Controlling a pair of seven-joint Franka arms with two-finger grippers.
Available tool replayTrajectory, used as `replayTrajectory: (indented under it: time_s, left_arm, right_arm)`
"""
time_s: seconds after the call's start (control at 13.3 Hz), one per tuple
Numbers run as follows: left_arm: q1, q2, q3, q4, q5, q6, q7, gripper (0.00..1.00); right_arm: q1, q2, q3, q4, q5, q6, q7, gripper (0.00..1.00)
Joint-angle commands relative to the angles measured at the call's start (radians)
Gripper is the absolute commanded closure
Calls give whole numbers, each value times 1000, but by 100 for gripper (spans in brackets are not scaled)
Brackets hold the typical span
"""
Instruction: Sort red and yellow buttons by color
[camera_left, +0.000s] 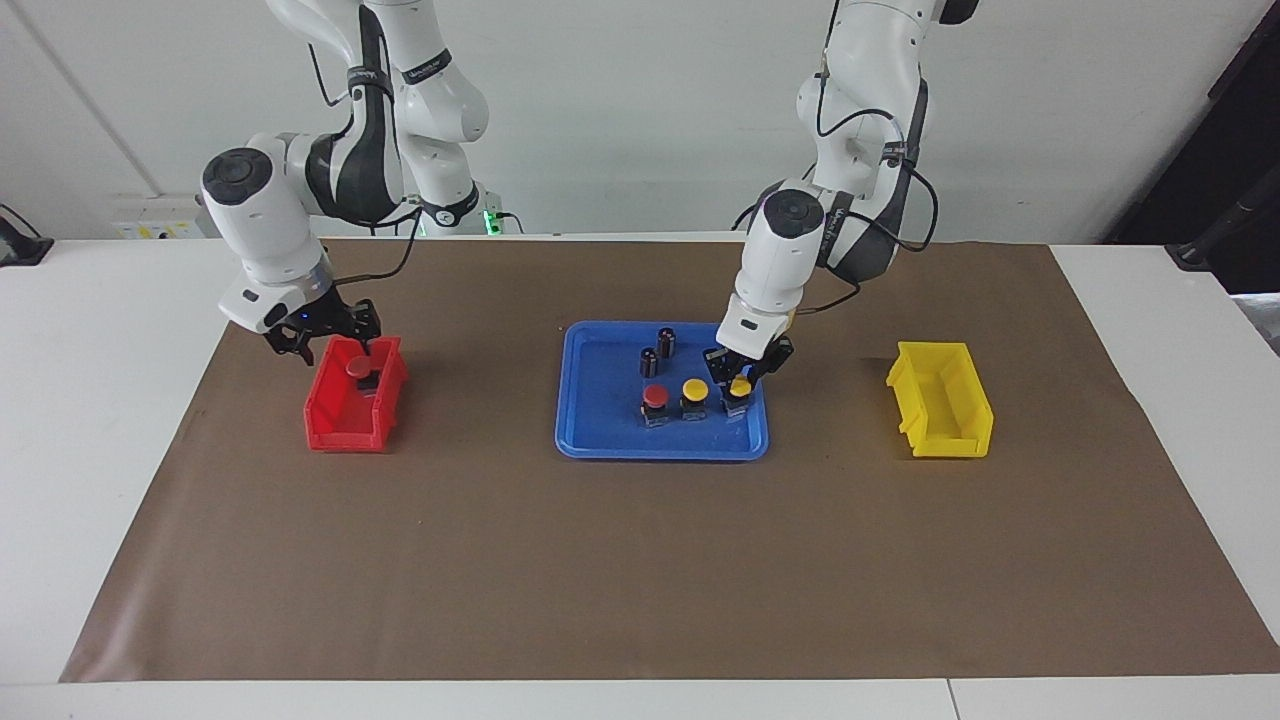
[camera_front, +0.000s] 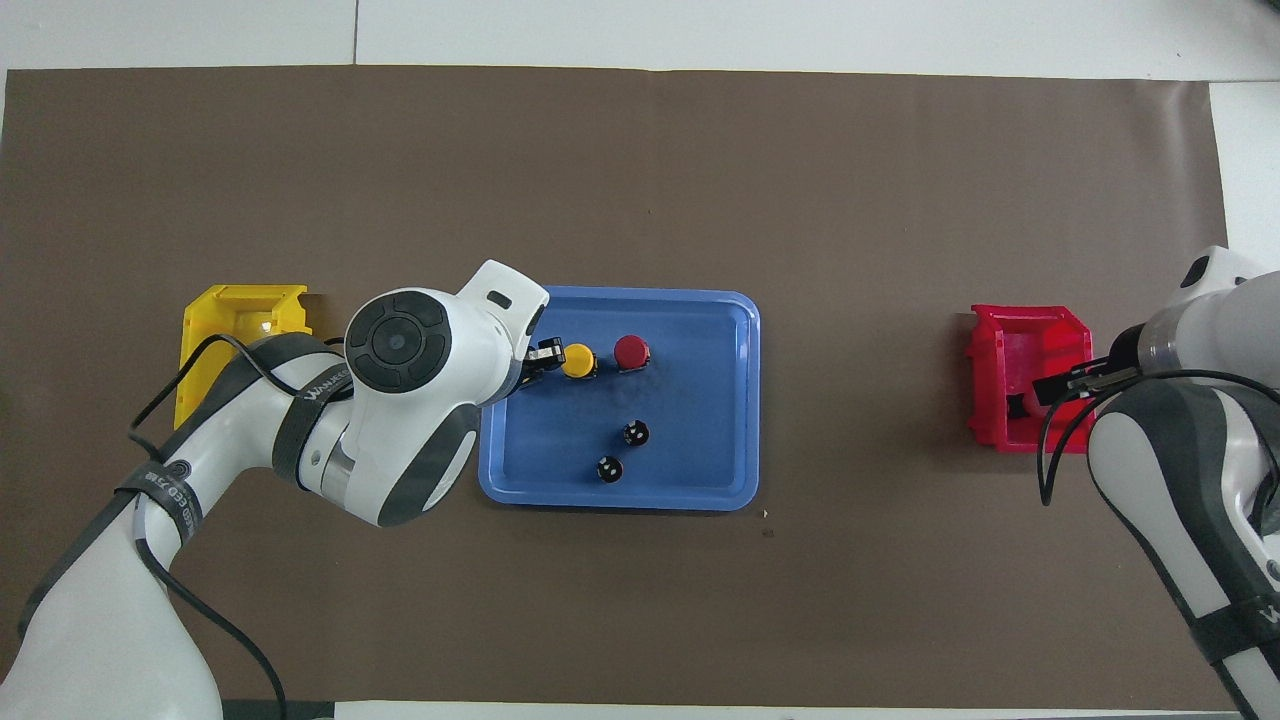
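One red button (camera_left: 358, 368) lies in the red bin (camera_left: 340, 425). My right gripper (camera_left: 335, 338) hangs open above the middle of that bin, and it also shows in the overhead view (camera_front: 1060, 385). In the blue tray (camera_left: 600, 440) stand a red button (camera_left: 655, 397) and a yellow button (camera_left: 694, 389), also seen from overhead as red (camera_front: 631, 351) and yellow (camera_front: 577, 360). My left gripper (camera_left: 741, 372) is down over a second yellow button (camera_left: 741, 388) at the tray's left-arm end. From overhead my left hand hides that button.
Two dark cylinders (camera_left: 666, 341) (camera_left: 649, 362) stand in the tray, nearer to the robots than the buttons. A yellow bin (camera_left: 940, 400) sits on the brown mat toward the left arm's end. The red bin is toward the right arm's end.
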Motion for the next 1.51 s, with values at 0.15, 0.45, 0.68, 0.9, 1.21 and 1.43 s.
replayTrajectory:
  time_s: [0.15, 0.45, 0.68, 0.9, 1.21, 1.43]
  left_arm:
    - [-4, -54, 15, 99, 12, -194, -14, 99]
    - [135, -163, 29, 102, 12, -380, 272, 99]
    - [344, -235, 32, 109, 10, -478, 585, 99]
    - [519, -245, 32, 96, 9, -457, 830, 99]
    - [552, -251, 35, -24, 7, -305, 871, 99]
    - [547, -249, 35, -87, 7, -251, 871, 99]
  right_arm:
    - [165, 111, 15, 262, 59, -130, 249, 0]
    - [452, 235, 15, 422, 52, -90, 719, 0]
    - [624, 450, 13, 614, -26, -60, 954, 0]
    - [724, 594, 15, 705, -160, 6, 1137, 3]
    - [746, 587, 15, 616, -159, 58, 1152, 13]
    - [741, 570, 16, 575, -145, 63, 1152, 18]
